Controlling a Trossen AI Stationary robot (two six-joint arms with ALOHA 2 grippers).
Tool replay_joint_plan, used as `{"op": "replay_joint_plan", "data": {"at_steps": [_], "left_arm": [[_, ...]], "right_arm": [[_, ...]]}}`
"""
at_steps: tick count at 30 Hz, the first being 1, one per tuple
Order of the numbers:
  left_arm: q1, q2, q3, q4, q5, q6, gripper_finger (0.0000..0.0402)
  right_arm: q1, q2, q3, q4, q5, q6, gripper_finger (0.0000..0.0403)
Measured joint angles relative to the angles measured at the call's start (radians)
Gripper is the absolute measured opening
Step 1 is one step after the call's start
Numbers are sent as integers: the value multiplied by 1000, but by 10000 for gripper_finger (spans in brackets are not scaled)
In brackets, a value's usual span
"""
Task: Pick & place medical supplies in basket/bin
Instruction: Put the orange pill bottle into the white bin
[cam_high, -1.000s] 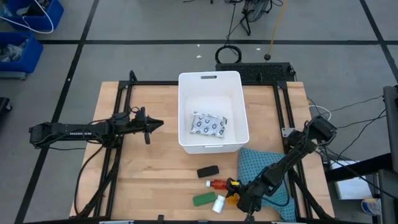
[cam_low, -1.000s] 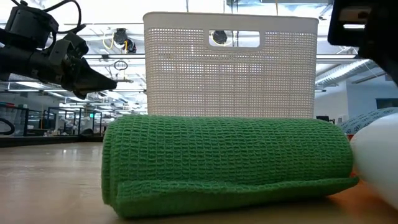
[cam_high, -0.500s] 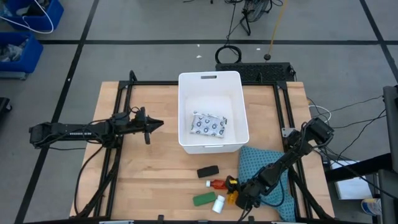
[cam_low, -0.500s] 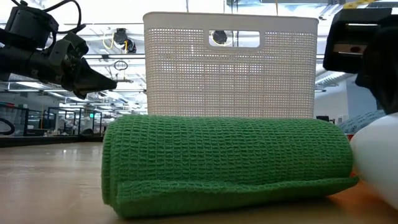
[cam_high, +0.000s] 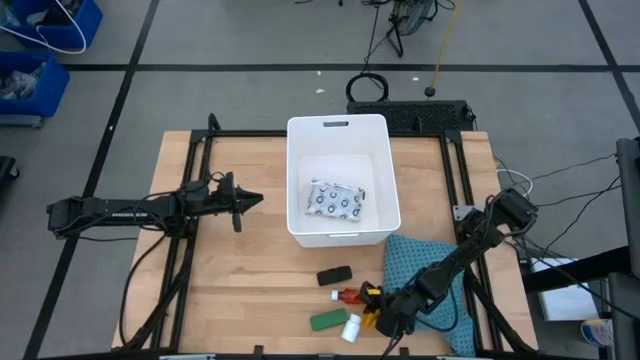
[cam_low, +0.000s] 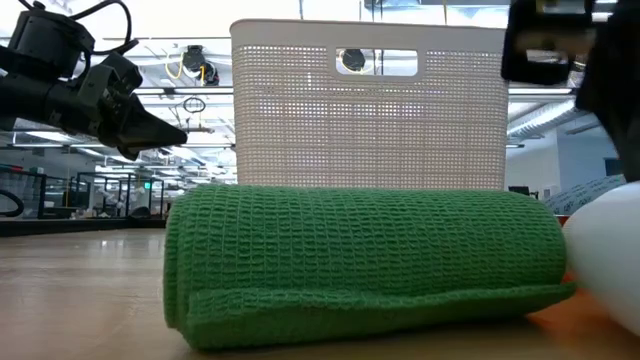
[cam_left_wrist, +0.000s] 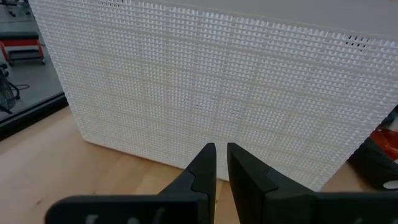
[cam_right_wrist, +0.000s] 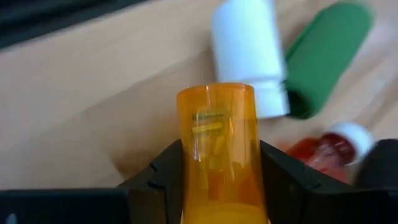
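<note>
The white basket (cam_high: 338, 125) stands at the table's middle with the dotted packet (cam_high: 336, 198) lying flat inside. Near the near edge lie the black oblong piece (cam_high: 335, 274), red bottle (cam_high: 350, 296), green oblong (cam_high: 328, 320) and white bottle (cam_high: 352, 326). My right gripper (cam_high: 376, 317) is low beside them, shut on the orange vial (cam_right_wrist: 217, 143). My left gripper (cam_high: 255, 200) hovers left of the basket with its fingers shut (cam_left_wrist: 221, 152). In the low view the green oblong (cam_low: 370, 260) fills the front, with the white bottle (cam_low: 610, 250) at its right. My right gripper pinches the orange vial's body (cam_right_wrist: 214, 180) between its two fingers, one on each side. The fingers come low from the table's right side and lie along the vial. Its free end (cam_right_wrist: 216, 99) points toward the white bottle (cam_right_wrist: 249, 50). I cannot tell whether it is off the table.
A teal cloth (cam_high: 420, 265) lies under my right arm at the near right. The red bottle (cam_right_wrist: 323, 149) and green oblong (cam_right_wrist: 326, 56) lie close by the held vial. Black frame rails run along the table's sides. Bare wood lies between my left gripper and the near edge.
My right gripper has crept a little toward the table's left, closer to the white bottle and green oblong. In the low view its dark body has shifted left. The left arm and the other supplies stay put.
</note>
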Motion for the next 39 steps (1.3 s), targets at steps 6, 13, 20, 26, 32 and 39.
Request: {"op": "replay_joint_plan", "data": {"at_steps": [6, 13, 20, 26, 32, 39], "left_arm": [[0, 0, 0, -18, 0, -1, 44], [0, 0, 0, -28, 0, 1, 44], [0, 0, 0, -15, 0, 21, 44], [0, 0, 0, -19, 0, 26, 44], [0, 0, 0, -15, 0, 33, 44], [0, 0, 0, 15, -1, 33, 44]], "right_arm": [[1, -120, 28, -1, 121, -12, 166], [-31, -415, 28, -5, 180, 71, 159], [-128, -778, 12, -21, 125, 63, 161], [-241, -1056, -103, -48, 123, 62, 159], [-319, -1247, -351, 83, 123, 121, 155], [-401, -1379, -587, 278, 190, 139, 157]]}}
